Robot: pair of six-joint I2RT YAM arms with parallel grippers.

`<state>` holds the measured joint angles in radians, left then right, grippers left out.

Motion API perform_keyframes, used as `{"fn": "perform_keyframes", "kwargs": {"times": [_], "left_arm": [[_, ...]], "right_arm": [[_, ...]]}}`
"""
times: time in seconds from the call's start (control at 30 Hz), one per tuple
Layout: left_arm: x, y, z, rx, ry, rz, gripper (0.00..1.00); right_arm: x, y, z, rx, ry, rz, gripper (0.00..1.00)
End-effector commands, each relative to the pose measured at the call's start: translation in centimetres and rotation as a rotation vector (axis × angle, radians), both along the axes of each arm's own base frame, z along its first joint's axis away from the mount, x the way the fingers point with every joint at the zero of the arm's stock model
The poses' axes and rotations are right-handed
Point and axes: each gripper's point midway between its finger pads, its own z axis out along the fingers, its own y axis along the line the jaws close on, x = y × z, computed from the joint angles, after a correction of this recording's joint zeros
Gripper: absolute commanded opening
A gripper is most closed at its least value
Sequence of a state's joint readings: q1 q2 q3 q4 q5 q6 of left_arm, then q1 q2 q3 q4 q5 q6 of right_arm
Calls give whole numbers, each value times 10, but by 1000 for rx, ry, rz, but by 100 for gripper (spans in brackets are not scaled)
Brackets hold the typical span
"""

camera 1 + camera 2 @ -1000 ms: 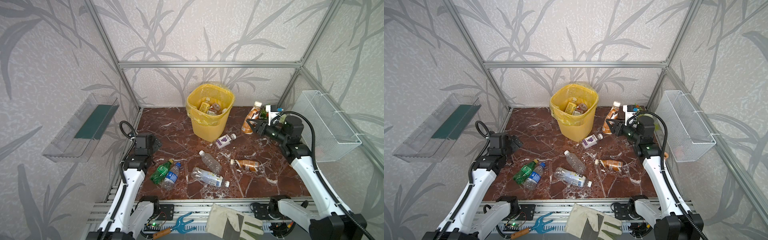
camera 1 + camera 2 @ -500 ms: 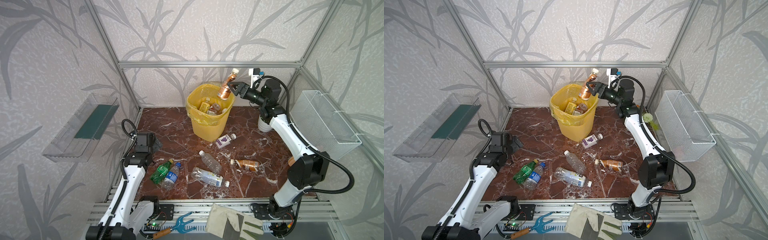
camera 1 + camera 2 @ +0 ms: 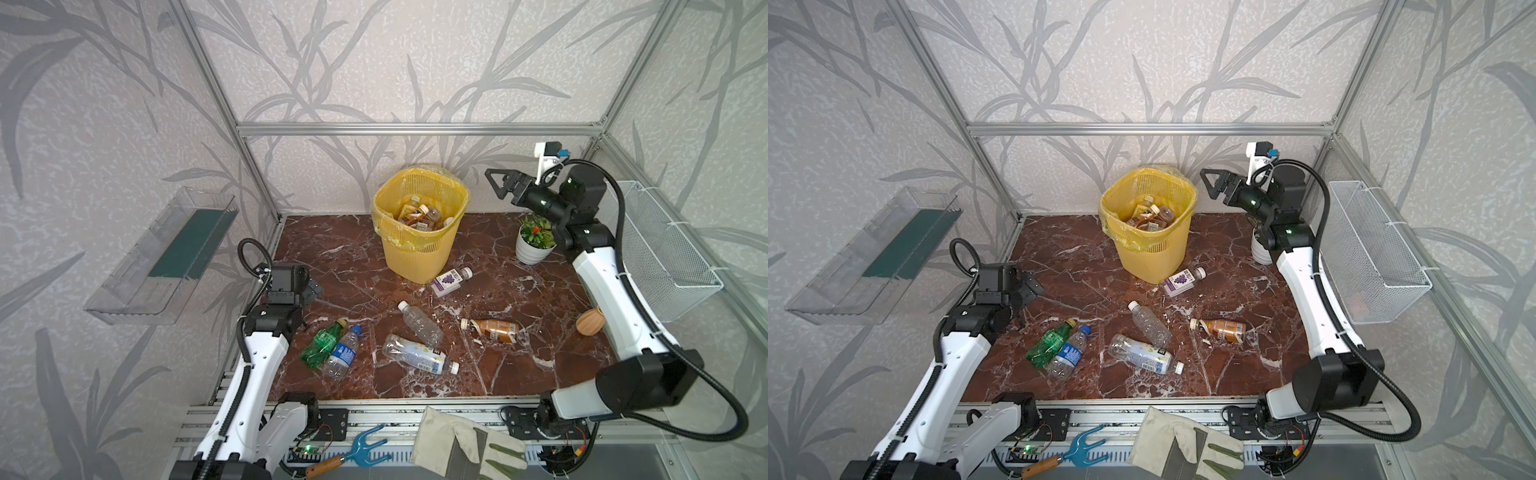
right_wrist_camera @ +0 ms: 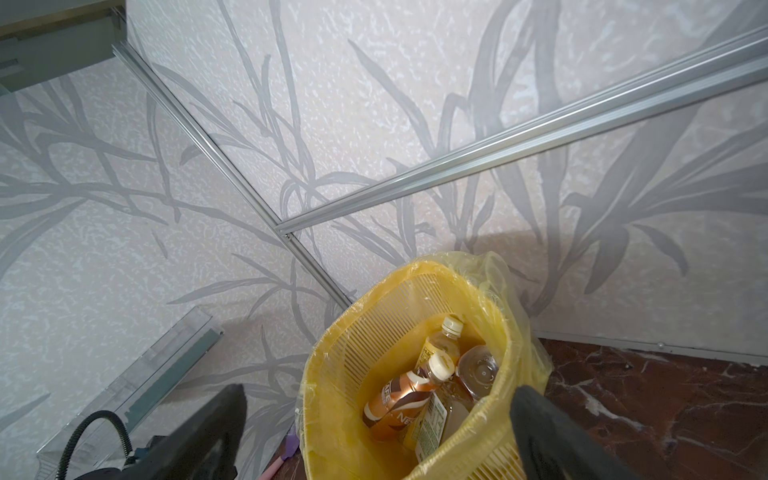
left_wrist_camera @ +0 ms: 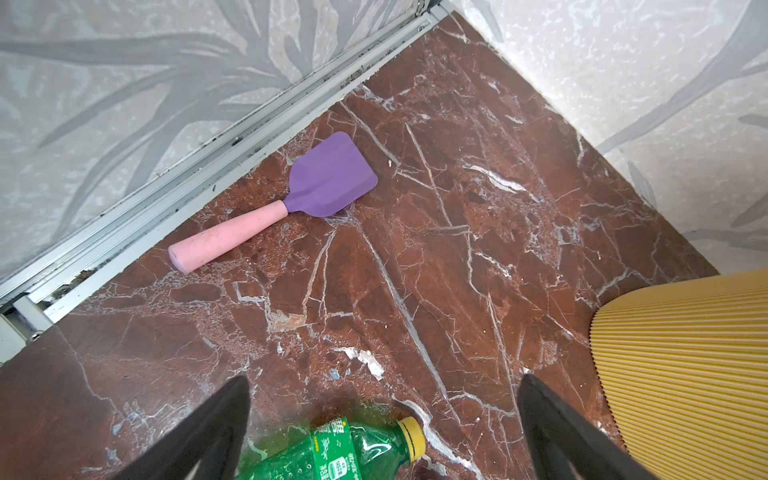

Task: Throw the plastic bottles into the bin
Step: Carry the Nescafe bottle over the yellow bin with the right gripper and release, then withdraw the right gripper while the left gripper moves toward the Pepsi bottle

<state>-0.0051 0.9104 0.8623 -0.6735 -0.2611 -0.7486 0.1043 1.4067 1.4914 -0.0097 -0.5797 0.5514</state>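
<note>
Across the middle of both top views spread the marble floor [image 3: 357, 257]. Toward its upper centre stood the bin [image 3: 419, 249], upright and lined. Several binned bottles [image 3: 419, 214] lay inside, and the right wrist view showed a coffee bottle [image 4: 405, 392] among them. At the upper right, level with the bin's rim and apart from it, hung the right gripper [image 3: 496, 183], jaws spread wide and holding nothing. At the floor's left edge hovered the left gripper [image 3: 309, 289], jaws likewise spread and empty. Its wrist view caught the green bottle [image 5: 345, 451] on the floor beyond, framed between the two fingers.

Six bottles lay on their sides on the floor:
- The purple-label bottle [image 3: 451, 282] lay just beside the bin's base, lower right of it.
- The clear bottle [image 3: 419, 324] lay at centre, its base against the white-label bottle [image 3: 417, 357] below.
- The brown bottle [image 3: 492, 330] lay right of centre, apart from the rest.
- The green bottle and the blue-label bottle [image 3: 343, 353] lay touching, at lower left.

A spatula [image 5: 286, 199] lay near the wall rail.
</note>
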Motion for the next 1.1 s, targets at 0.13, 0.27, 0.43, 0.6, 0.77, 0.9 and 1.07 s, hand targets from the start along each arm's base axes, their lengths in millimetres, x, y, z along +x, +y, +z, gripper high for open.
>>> {"fn": "perform_keyframes", "kwargs": {"times": [0.13, 0.27, 0.43, 0.6, 0.77, 0.9, 1.07], "left_arm": [[-30, 10, -8, -58, -21, 147, 99], [-39, 8, -14, -98, -13, 175, 99], [-46, -7, -35, -209, 55, 171, 99], [-52, -23, -61, -284, 110, 156, 99], [-61, -31, -67, -230, 175, 126, 99], [-62, -46, -80, -233, 210, 95, 99], [-61, -51, -85, -189, 257, 62, 99]], "right_arm": [[-45, -17, -58, -41, -57, -25, 99], [-55, -27, -110, -65, 45, -55, 99], [-67, -42, -157, -50, 137, -99, 99], [-75, -57, -176, -55, 169, -151, 99], [-73, -65, -188, -50, 215, -172, 99], [-69, -66, -195, -16, 238, -175, 99], [-68, -65, -198, -1, 248, -162, 99]]}}
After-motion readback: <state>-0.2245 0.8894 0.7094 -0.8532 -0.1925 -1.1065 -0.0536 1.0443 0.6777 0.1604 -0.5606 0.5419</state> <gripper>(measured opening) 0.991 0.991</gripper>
